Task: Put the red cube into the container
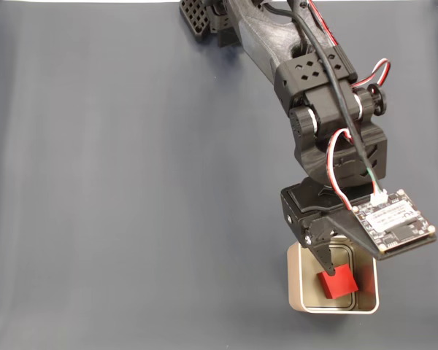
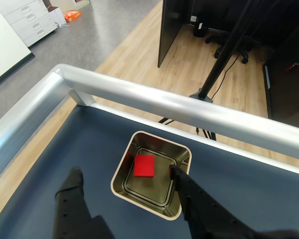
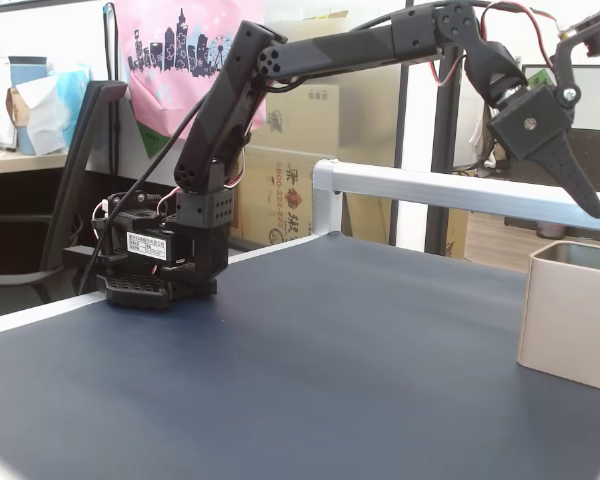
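Dark blue matting covers your table (image 1: 131, 182); the container (image 1: 298, 292) sits near its railed edge with the red cube (image 1: 339, 282) resting inside. Your gripper (image 2: 124, 177) hangs above, fingers spread and empty, suggesting release is done.

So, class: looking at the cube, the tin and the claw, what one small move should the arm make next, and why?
Probably lift the claw straight up and away. The red cube already lies inside the container, the claw is open with nothing between its fingers, and in a fixed view it hangs above the rim. So nothing seems left but to withdraw without knocking the container.
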You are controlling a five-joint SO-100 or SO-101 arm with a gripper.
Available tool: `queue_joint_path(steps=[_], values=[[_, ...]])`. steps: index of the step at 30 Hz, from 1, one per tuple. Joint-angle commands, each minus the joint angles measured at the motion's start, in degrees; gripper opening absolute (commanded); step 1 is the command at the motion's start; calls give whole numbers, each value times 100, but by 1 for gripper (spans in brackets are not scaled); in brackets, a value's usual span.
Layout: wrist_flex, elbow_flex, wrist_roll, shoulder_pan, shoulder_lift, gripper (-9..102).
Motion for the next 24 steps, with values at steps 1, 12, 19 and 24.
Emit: queue_joint_path(steps=[1, 12, 19, 24], values=[[0, -316, -9, -26, 343, 30], [-149, 791, 9, 659, 1547, 0], [-1169, 4430, -176, 1468, 4061, 0], [-2039, 7418, -422, 1916, 6152, 0]])
